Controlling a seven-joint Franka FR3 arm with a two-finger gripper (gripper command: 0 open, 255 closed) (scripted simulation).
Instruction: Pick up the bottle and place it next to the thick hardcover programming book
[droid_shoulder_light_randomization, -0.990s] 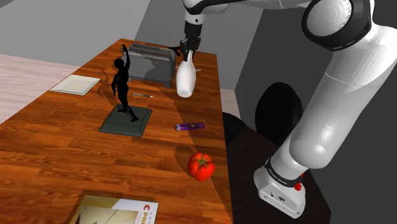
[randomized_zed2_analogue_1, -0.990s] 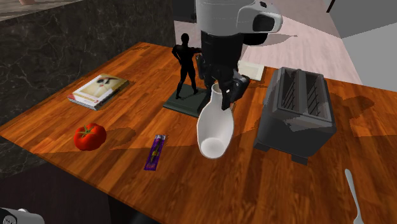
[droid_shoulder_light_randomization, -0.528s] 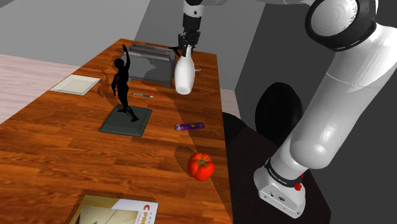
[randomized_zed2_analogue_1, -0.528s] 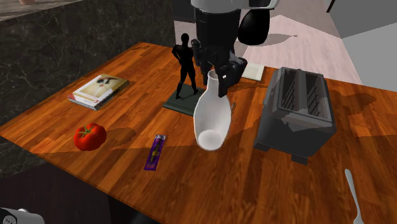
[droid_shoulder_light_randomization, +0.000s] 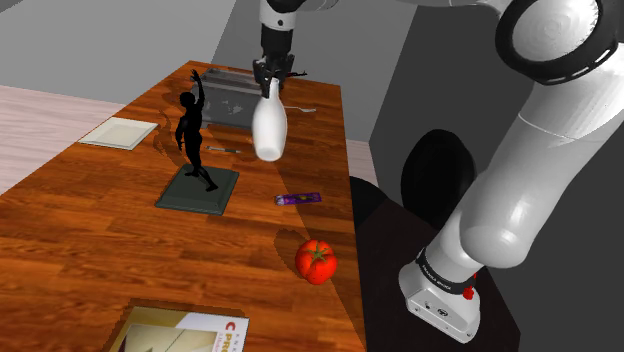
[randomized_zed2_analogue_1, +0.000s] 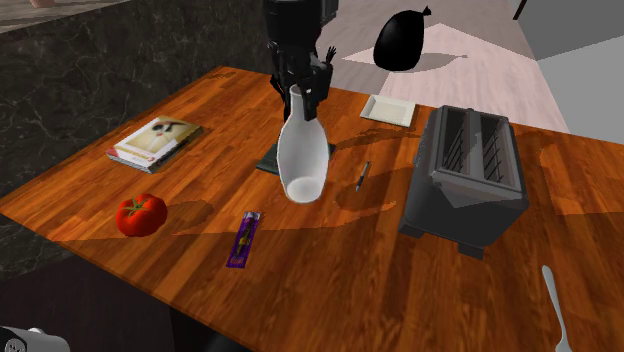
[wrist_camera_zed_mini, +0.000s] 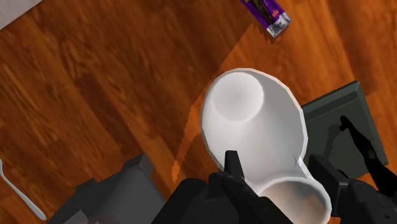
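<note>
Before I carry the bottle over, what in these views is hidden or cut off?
Book: shoulder view's bottom edge cuts off most of its cover.
Figurine: second exterior view, the bottle and arm hide all but part of its base and its raised hand.
Toaster: shoulder view, the bottle covers one end.
Purple wrapper: second exterior view, print too small to read.
</note>
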